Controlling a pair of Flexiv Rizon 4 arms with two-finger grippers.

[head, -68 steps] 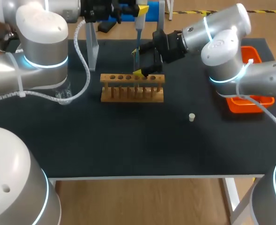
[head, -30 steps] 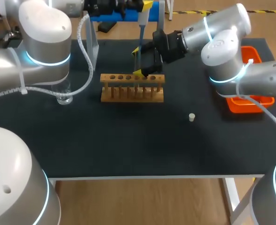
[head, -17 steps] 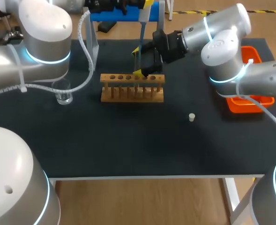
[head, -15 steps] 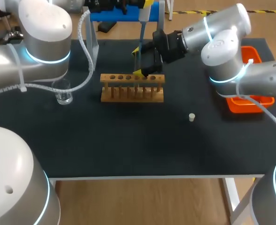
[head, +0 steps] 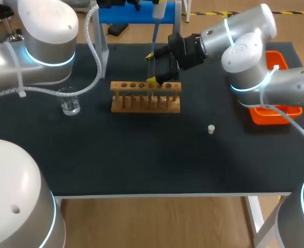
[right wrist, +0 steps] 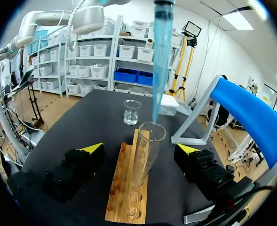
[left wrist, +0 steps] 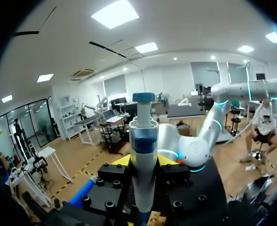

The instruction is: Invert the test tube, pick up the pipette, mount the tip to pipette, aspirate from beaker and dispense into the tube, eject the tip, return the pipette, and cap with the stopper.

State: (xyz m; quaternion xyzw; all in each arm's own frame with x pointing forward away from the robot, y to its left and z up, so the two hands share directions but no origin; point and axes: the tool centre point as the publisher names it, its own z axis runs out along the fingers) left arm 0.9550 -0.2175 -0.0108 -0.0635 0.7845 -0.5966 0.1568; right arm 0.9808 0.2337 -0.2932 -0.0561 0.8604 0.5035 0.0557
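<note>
Step in hand: I am judging this to be the end of the dispensing into the tube, with the tip on its way up. The blue tip (right wrist: 161, 61) is hanging just above the open mouth of the test tube (right wrist: 145, 155), not inside it.
Left tool (left wrist: 144, 161): it is gripping the pipette (left wrist: 143, 141) from two sides, with the yellow ends pressing on the body. It is holding it upright, high over the far side of the bench (head: 141, 155).
Right tool (head: 152, 67): its fingers are standing wide apart, one on each side of the test tube and touching it on neither side, so it is holding nothing.
Test tube: it is standing mouth up and a little tilted in the wooden rack (head: 145, 96), between the fingers of the right tool.
Liquid: I cannot tell if the tip is carrying any, or if the tube is already holding some.
Beaker (head: 69, 106): it is standing on the bench well apart from the rack, on the left arm's side.
Stopper (head: 211, 129): it is lying alone on the bench, well apart from the rack, on the right arm's side.
Next move: it is calling, I think, for lifting the tip clear of the narrow mouth before the pipette is going away toward the left arm's side, because the tilted tube is leaving little room.
</note>
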